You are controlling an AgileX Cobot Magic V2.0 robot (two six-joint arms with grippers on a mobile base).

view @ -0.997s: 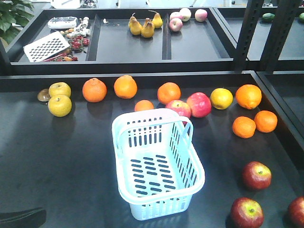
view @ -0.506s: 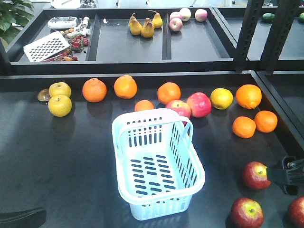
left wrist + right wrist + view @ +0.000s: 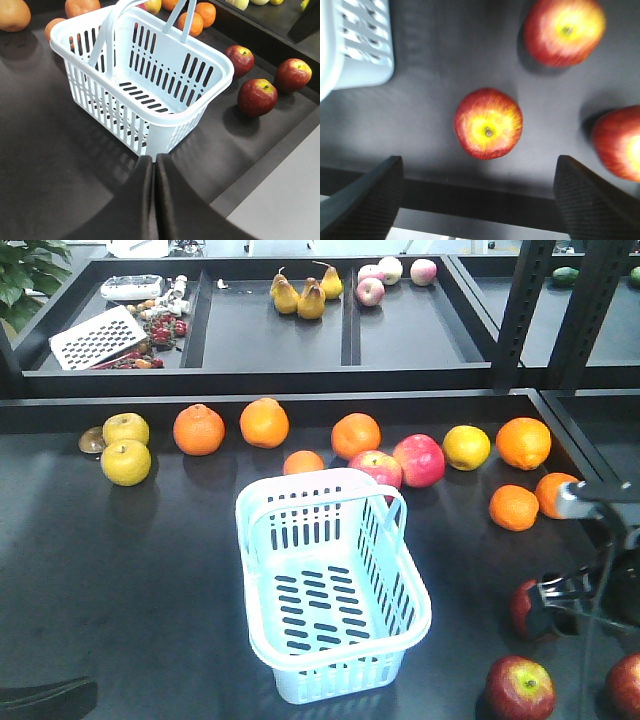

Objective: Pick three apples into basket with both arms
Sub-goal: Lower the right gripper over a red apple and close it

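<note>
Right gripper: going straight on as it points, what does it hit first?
Most likely the dark red, yellow-centred apple between the open jaws of the right gripper; nothing shows in between, depth unclear.

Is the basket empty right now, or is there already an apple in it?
Empty. The pale blue-white slotted plastic basket shows only its bare bottom; the three dark red apples lie outside on the black table.

A dark red apple point(image 3: 488, 124) with a yellow stem patch is seen on the dark surface point(image 3: 435, 75), between the widely parted fingers point(image 3: 367, 200) of the right gripper point(image 3: 479, 167). Two more apples point(image 3: 564, 31) are seen to its right, and a basket point(image 3: 355, 55) corner to the far left.
</note>
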